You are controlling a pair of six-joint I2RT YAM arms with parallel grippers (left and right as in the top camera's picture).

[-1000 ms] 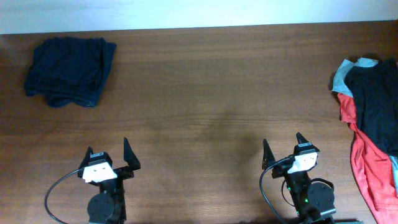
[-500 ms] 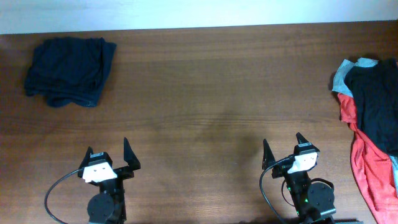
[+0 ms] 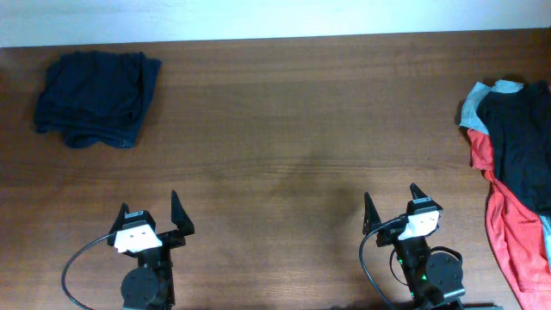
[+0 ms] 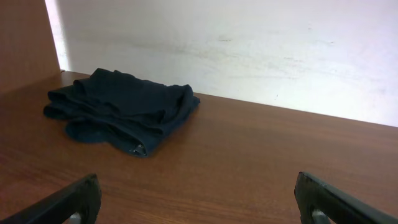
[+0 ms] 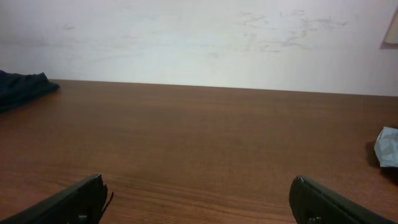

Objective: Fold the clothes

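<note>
At the near edge of the table, the left gripper and the right gripper sit side by side, well apart from each other, both pointing toward the far edge. Each claw has its two fingers spread wide apart with only bare wood between them; neither one touches any fabric. In the left wrist view the left gripper shows only as two dark fingertips at the bottom corners. The right wrist view gives the same picture of the right gripper. A black cable loops out from the left gripper.

Beyond the grippers lies a wide stretch of brown wood grain.

The clothes are split into two lots, the left one far from the claws, the right one close beside the right gripper. At the far left corner lies a dark navy garment, bunched into a rough, rumpled square; the left wrist camera sees it lying flat on the wood close to the back wall, and the right wrist camera catches just its edge. Along the right edge of the table lies a loose pile of clothes: a black garment on top, a red garment spreading out beneath it toward the near side, and a grey-blue garment peeking out at the far end. A scrap of that grey-blue cloth shows at the right of the right wrist view.
</note>
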